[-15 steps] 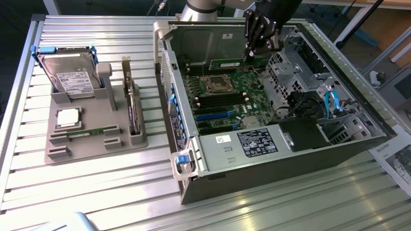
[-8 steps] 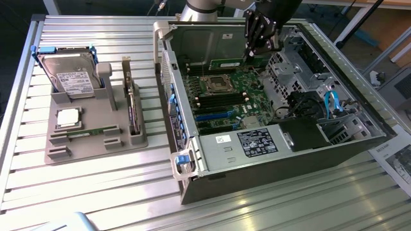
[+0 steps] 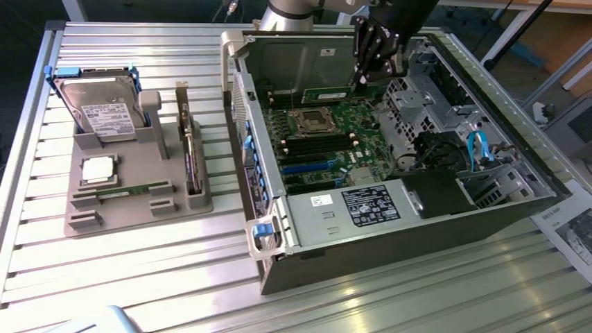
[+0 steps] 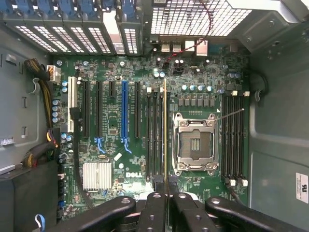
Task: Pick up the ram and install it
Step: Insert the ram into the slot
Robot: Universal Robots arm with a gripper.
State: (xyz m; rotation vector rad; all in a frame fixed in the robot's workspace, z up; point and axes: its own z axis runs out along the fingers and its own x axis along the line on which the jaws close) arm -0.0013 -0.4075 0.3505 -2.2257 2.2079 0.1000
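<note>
The jaws pinch the ram by its upper edge above the motherboard. It is probably light, stiff and fragile, best held by its edges, not its chips.

the arm is pictured as a pale silver-grey tube, while the gripper is made up of glossy black linked fingers, rounded at the joints and fitted with small round pivot screws.

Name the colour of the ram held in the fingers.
Green. The ram shows best in the exterior view.
</note>
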